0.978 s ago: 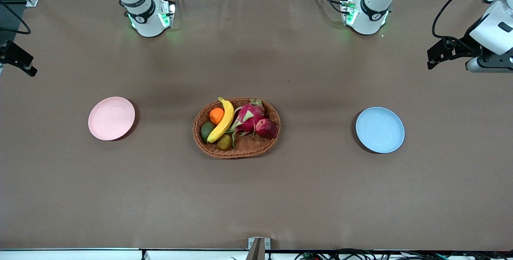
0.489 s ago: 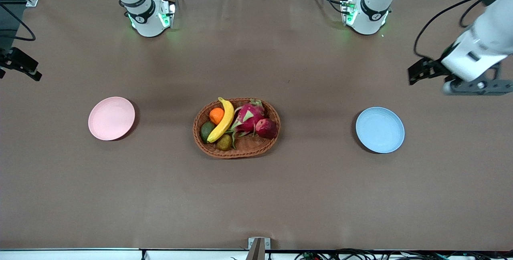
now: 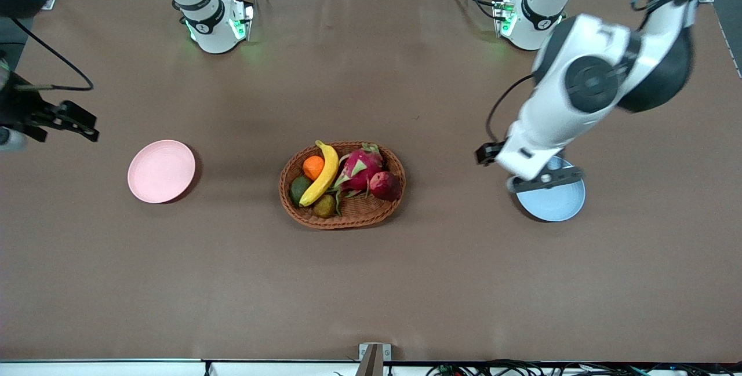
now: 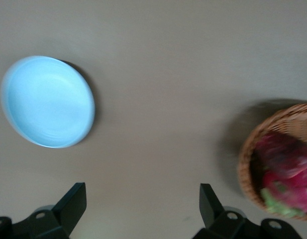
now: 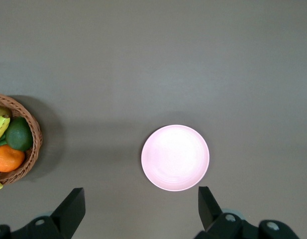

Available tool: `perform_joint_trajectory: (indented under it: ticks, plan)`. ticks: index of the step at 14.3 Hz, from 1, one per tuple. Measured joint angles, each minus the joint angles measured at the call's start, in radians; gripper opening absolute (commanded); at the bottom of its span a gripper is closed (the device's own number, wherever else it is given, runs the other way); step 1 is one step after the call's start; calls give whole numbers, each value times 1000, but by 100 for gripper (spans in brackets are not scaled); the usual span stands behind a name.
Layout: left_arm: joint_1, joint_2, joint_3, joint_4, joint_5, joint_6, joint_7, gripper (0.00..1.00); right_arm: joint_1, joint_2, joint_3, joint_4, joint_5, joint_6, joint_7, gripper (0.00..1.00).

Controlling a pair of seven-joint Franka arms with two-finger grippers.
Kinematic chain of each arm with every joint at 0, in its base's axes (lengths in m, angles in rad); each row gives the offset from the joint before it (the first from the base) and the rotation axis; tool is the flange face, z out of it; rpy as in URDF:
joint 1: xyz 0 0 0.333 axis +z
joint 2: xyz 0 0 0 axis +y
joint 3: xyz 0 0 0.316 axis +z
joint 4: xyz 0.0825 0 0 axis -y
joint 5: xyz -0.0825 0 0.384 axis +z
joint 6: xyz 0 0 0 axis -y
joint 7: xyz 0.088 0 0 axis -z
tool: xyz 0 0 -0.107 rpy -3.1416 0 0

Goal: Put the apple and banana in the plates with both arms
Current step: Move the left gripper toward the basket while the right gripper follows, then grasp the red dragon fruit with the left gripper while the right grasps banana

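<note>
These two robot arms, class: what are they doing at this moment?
Nothing is held yet. The banana and apple lie in the wicker basket. The left gripper hangs open between the basket and the blue plate; the right gripper hangs open near the pink plate.

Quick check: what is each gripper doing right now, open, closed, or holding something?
Left gripper: open, holding nothing, over the table beside the light blue round plate.
Right gripper: open, holding nothing, near the pale pink round plate.
</note>
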Motion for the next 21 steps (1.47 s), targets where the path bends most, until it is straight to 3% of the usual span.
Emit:
perform_joint_trajectory:
  ticks: [5,8,14,17,19,21]
  plan:
    - [-140,178,-2,53,-33,195,-418,100,84,45,2,32,-1,12,7,100]
    - [-188,254,-2,55,-57,338,-614,100,154,47,3,35,24,29,133,100]
    - [-211,314,-2,62,-91,451,-772,100,363,103,6,35,51,96,487,100]
    - [-224,338,-2,62,-99,497,-815,100,388,166,5,33,174,159,526,100]
    - [-228,360,-2,62,-100,522,-829,92,387,241,1,31,203,256,529,100]
    - [-228,374,-2,63,-100,530,-834,72,387,315,0,31,211,335,542,100]
